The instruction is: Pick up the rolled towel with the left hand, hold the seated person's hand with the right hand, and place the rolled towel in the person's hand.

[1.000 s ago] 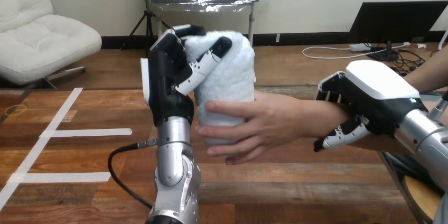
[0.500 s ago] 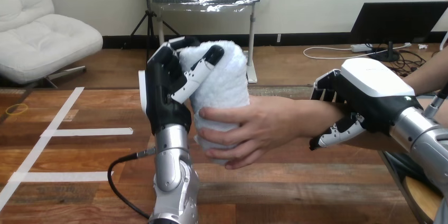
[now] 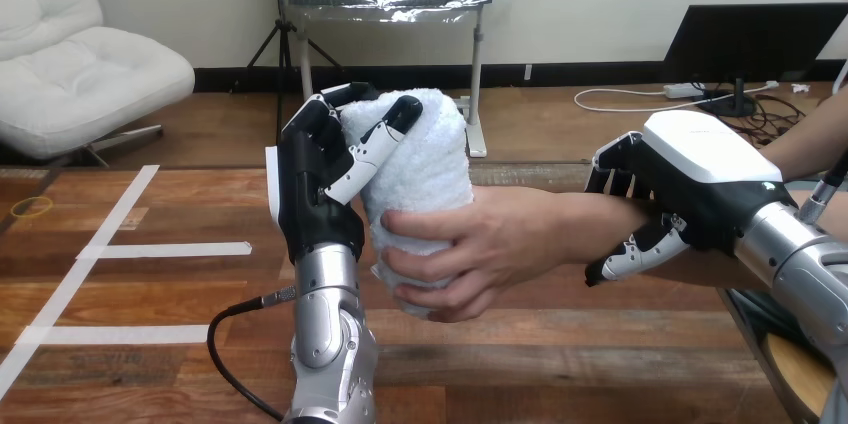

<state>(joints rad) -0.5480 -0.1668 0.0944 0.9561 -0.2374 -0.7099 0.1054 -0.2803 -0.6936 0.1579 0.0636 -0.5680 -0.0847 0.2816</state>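
Towel (image 3: 425,169) looks soft, light and squashy, best gripped round its middle; it stands upright above the table (image 3: 150,294), long axis vertical, top end up. The left hand (image 3: 315,204) curls round its upper half while the person's hand (image 3: 490,244) wraps its lower half. The right hand (image 3: 700,179) clasps the person's wrist (image 3: 590,224).
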